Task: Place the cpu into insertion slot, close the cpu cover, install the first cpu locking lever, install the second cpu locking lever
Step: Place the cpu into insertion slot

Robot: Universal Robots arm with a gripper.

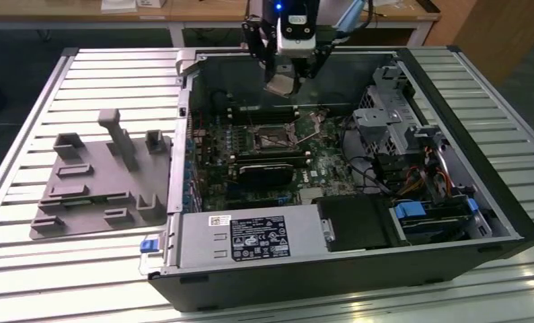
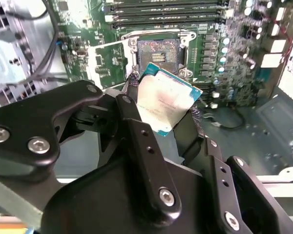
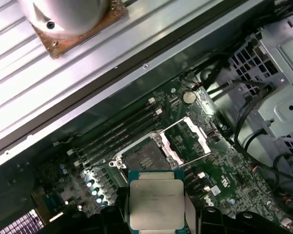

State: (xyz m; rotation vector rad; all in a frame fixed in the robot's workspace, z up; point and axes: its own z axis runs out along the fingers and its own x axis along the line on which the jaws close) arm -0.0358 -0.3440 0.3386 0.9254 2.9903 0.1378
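Note:
My gripper (image 1: 283, 82) hangs over the open computer case and is shut on the cpu (image 2: 166, 100), a flat square chip with a silver-grey top. In both wrist views the black fingers (image 2: 133, 117) clamp the cpu (image 3: 156, 202) by two opposite edges. The insertion slot (image 2: 158, 51) lies bare on the green board, a short way from the held chip and not touching it. The cpu cover (image 2: 106, 66) is swung open beside the slot. In the first wrist view the insertion slot (image 3: 144, 156) and the open cpu cover (image 3: 190, 136) sit just beyond the chip, with thin wire levers raised.
A black card (image 1: 267, 171) sits on the board beside the slot. Long memory slots (image 2: 166, 9) run along its other side. Drive cages and cables (image 1: 397, 124) fill the case at the exterior view's right. A grey fixture plate (image 1: 97, 182) lies on the slatted table (image 1: 43, 269).

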